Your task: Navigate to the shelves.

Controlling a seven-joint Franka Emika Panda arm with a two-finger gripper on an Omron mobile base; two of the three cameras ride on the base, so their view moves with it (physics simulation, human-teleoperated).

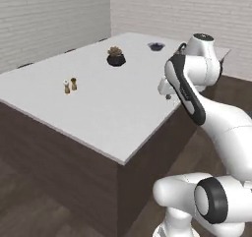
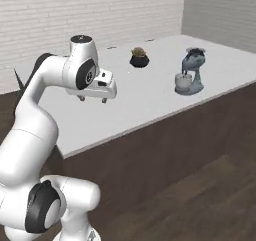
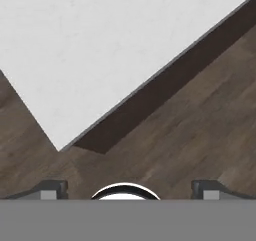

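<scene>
My gripper (image 3: 128, 189) is released, its two fingertips (image 3: 50, 189) set wide apart with nothing between them, and it hangs over the near corner of the island counter (image 1: 113, 118), looking down past that corner to the dark wood floor (image 3: 200, 120). In the right base view the same gripper (image 2: 93, 99) sits tucked close under the arm's wrist, just above the counter's near edge. Outward from there: a dark potted plant (image 1: 116, 57) stands mid-counter toward the far edge, two small shakers (image 1: 70, 86) toward the left edge, a dark bowl (image 1: 156, 46) near the far corner, and a stand mixer (image 2: 190, 78) by the right edge. Beyond the counter I see pale brick walls (image 1: 54, 19), bare as far as I can tell at this resolution. The shelves lie outside all three views, so I cannot tell their direction from the jaws; I judge the base must turn before driving.
</scene>
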